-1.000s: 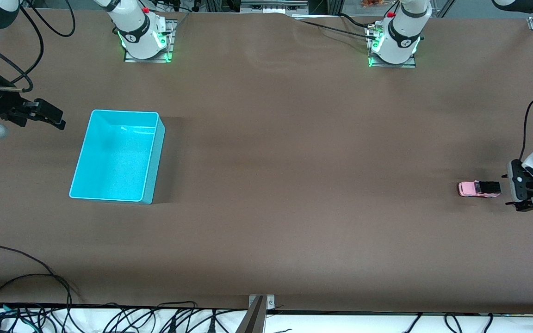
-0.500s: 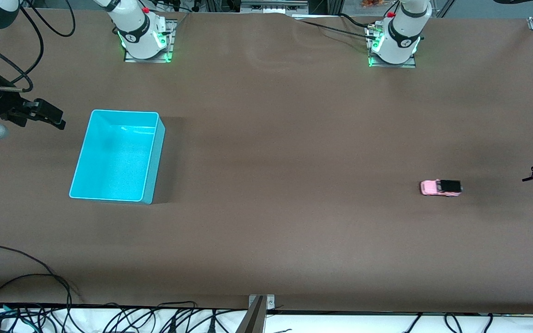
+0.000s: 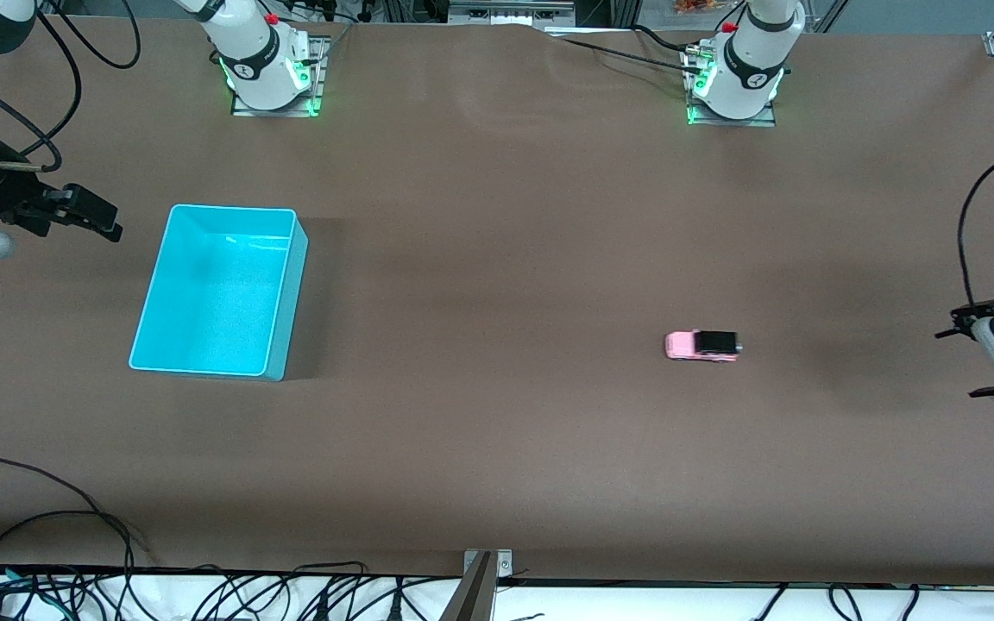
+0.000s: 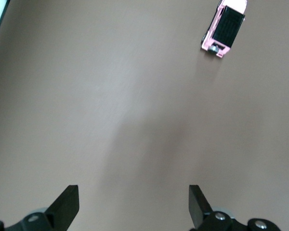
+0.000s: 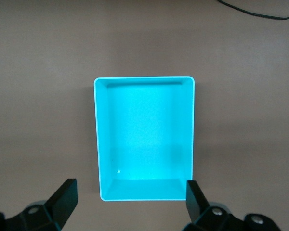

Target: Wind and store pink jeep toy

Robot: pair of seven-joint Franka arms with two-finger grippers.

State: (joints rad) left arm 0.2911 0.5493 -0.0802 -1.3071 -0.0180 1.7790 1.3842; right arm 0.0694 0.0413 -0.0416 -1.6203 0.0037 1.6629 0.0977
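Note:
The pink jeep toy [image 3: 701, 346], light pink with a black roof, stands on its wheels on the brown table, free of both grippers. It also shows in the left wrist view [image 4: 224, 27]. My left gripper [image 3: 968, 362] is open and empty, in the air over the left arm's end of the table, well apart from the jeep; its fingers stand wide in the left wrist view [image 4: 133, 207]. The turquoise bin [image 3: 287, 293] is empty. My right gripper [image 3: 98, 216] waits open and empty in the air beside the bin [image 5: 97, 139], with its fingers wide [image 5: 130, 199].
The arms' bases [image 3: 268, 65] stand along the table's edge farthest from the front camera. Loose black cables [image 3: 74, 535] lie along the near edge. A metal bracket [image 3: 481, 578] sits at the middle of the near edge.
The left gripper drew back and up. The jeep has rolled on its own along the table toward the bin. The right arm has not moved.

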